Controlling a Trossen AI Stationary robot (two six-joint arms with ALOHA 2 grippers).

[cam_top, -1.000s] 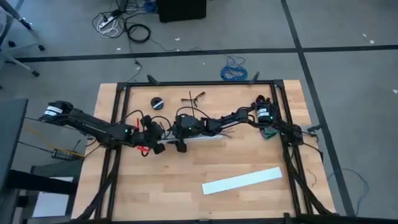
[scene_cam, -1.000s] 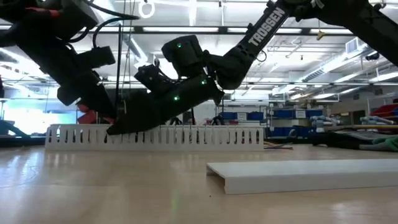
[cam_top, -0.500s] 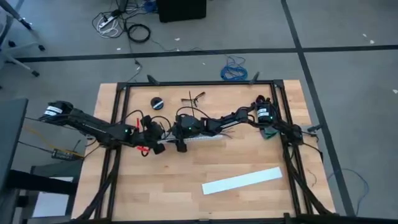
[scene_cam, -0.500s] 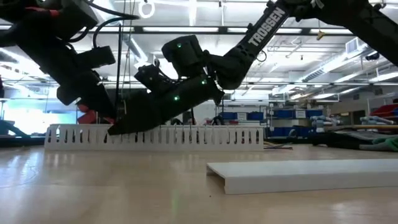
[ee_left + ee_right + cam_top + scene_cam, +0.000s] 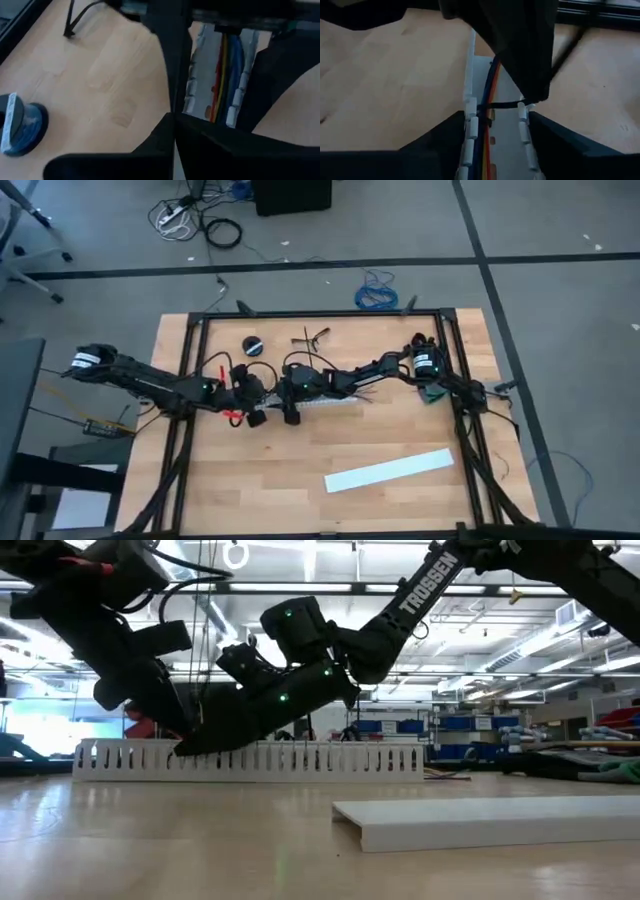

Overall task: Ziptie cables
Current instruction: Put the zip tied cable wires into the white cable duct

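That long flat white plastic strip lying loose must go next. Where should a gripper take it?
Grip the long flat white plastic strip near its middle, across the narrow width, from straight above: it lies flat and alone on the wooden table, both long edges free.

Wooden table (image 5: 300, 460) carries slotted strip (image 5: 300, 758), white cover (image 5: 389, 470), black disc (image 5: 252, 344)

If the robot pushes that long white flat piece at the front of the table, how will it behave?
The white cover strip lies flat on the table, so it would probably slide, not roll or tip. It looks thin and long, so likely light. Pushed near one end, it may pivot.
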